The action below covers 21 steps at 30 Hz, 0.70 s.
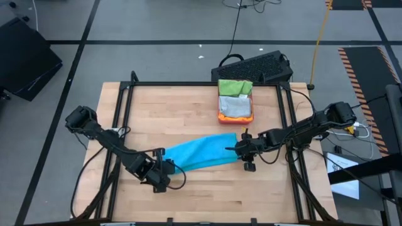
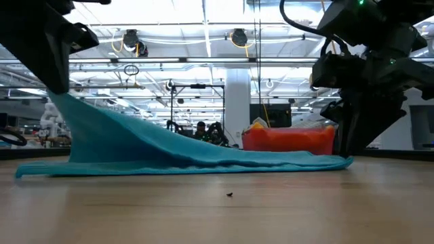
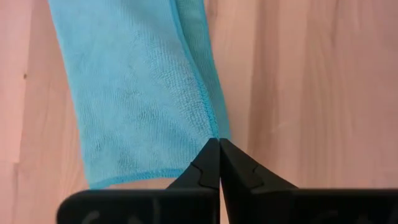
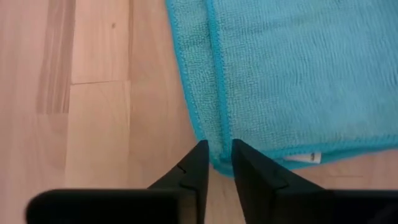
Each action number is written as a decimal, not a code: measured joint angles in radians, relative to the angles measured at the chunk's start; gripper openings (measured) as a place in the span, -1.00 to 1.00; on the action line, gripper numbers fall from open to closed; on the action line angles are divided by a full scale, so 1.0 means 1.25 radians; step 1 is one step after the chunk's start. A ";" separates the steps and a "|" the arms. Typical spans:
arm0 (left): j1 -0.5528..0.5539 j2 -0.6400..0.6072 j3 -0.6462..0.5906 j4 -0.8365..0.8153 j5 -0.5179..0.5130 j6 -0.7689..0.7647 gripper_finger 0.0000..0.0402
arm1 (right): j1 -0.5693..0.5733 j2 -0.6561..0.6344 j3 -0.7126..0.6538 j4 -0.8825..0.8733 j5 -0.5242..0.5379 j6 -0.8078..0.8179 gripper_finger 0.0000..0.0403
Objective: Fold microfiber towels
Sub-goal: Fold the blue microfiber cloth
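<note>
The bright blue towel (image 1: 202, 152) lies mid-table as a long doubled band, so by the look of it one fold is in and at least one more is left. The left gripper (image 3: 219, 163) has its fingers pressed together on the towel's corner at the left end, and the low view shows that end lifted off the wood while the rest trails flat. The right gripper (image 4: 216, 163) sits at the opposite end with its fingers a narrow gap apart, straddling the doubled hem — whether they have actually caught the cloth I cannot tell. Other towels already sit in the pink-red tray (image 1: 221, 116) at the table's far edge: a bright green one (image 1: 235, 86) and a pale grey one (image 1: 236, 108), with orange showing at the rim; they seem finished. The surface is a pale wooden table (image 1: 188, 194) inside a black frame. Beyond it lie a grey floor, a black case (image 1: 254, 66), cables, and a large hall with ceiling lights.
</note>
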<state>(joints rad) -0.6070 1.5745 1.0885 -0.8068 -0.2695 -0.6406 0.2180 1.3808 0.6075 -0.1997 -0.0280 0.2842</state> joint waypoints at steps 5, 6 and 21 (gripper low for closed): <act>-0.017 0.000 0.000 -0.001 0.004 0.002 -0.97 | -0.001 0.000 0.000 -0.001 -0.021 0.032 -0.93; -0.019 -0.003 0.000 -0.001 0.004 0.002 -0.97 | -0.001 0.000 0.000 0.000 -0.023 0.037 -0.96; -0.036 -0.084 -0.049 0.111 -0.022 -0.012 -0.97 | -0.002 0.000 0.000 0.069 -0.021 0.065 -0.89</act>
<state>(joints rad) -0.6525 1.4695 1.0273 -0.6683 -0.2974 -0.6551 0.2157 1.3808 0.6075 -0.1133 -0.0537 0.3652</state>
